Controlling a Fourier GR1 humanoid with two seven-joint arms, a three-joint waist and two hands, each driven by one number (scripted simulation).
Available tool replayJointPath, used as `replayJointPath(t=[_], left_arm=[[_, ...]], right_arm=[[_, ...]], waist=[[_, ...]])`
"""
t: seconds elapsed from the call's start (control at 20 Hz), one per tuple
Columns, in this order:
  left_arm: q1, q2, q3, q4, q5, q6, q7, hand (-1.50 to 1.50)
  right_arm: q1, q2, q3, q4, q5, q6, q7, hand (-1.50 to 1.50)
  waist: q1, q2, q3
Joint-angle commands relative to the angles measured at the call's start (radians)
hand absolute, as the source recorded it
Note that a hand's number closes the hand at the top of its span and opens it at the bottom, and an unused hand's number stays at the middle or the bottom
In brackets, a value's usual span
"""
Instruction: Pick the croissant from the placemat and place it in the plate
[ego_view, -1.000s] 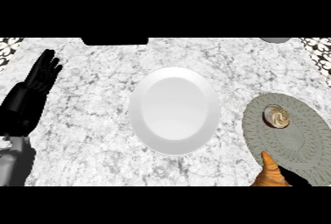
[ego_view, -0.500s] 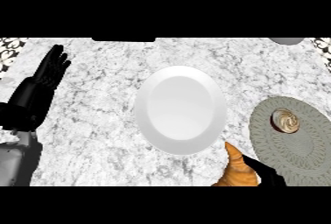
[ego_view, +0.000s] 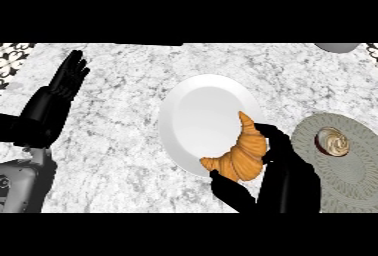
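**Nearly home: centre the croissant before letting go**

Now I have the croissant (ego_view: 240, 155) in the right hand (ego_view: 284, 170), low in the frame and right of centre. The fingers (ego_view: 272, 134) curl round its right side and the thumb (ego_view: 229, 187) sits under its lower end, so it is held, not resting free. It hangs across the lower right rim of the plate (ego_view: 199, 115): the upper tip points in over the white surface, while the fat lower end lies at or just past the edge. I cannot tell from this view whether it touches the plate or rides above it.

As I judge it, letting go here risks it tipping off the rim onto the desk (ego_view: 125, 150). I want to carry it up and to the left in the frame until the whole pastry sits over the plate's middle. Then I lower it and spread the fingers only once it rests flat. I pull the hand back toward the lower edge, clear of the rim, so I do not nudge the plate.

The placemat (ego_view: 354, 165) lies at the right edge with a small cupcake (ego_view: 334, 141) on it, apart from the work. The left hand (ego_view: 55, 100) rests open at upper left, fingers up.
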Motion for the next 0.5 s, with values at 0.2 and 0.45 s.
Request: replayJointPath(t=[0.2, 0.45], left_arm=[[-0.018, -0.008, -0.002, 0.019, 0.004, -0.010, 0.003, 0.00], [-0.040, -0.011, 0.006, 0.041, 0.003, -0.011, -0.001, 0.00]], right_arm=[[-0.345, 0.034, -0.230, 0.470, -0.187, -0.105, 0.122, 1.50], [-0.479, 0.034, -0.283, 0.640, -0.308, -0.204, 0.146, 1.50]], waist=[[0.009, 0.000, 0.002], [-0.001, -0.006, 0.002]])
